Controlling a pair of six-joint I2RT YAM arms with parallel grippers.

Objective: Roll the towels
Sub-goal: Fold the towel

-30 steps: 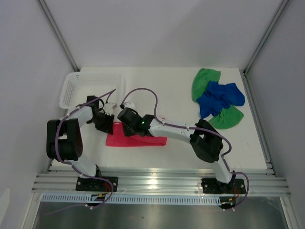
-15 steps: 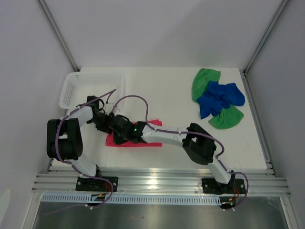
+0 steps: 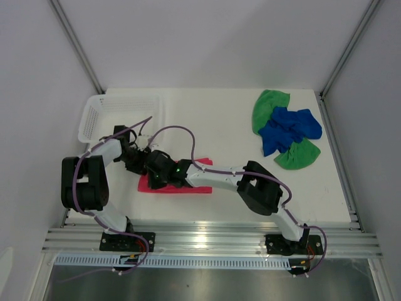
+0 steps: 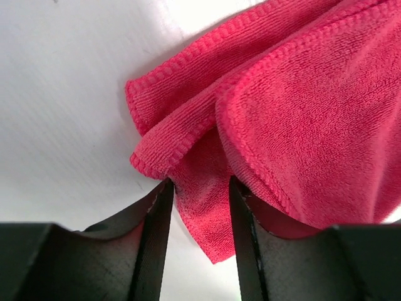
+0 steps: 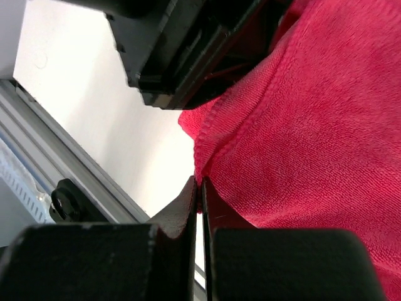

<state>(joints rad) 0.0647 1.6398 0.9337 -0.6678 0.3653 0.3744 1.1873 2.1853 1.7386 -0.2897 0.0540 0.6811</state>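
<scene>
Right claw [image 5: 199, 187]: swung left and toward the bases, from over the far edge of the towel [image 3: 199, 187] down onto its left end; now close beside left claw [image 4: 199, 183].
Right arm [image 3: 216, 179]: stretched further left and lower across towel; elbow block shifted left.
Towel: end away from right claw drawn in toward it; strip shorter than before.

The pink-red towel [image 3: 199, 188] near the tabletop's [image 3: 213, 119] front edge is plain, its stitched hem the same colour. Toward the far right corner lie a plain royal blue towel [image 3: 289, 128] and a bright green towel [image 3: 269, 105]. The tabletop and the mesh basket [image 3: 100, 116] are white.
</scene>
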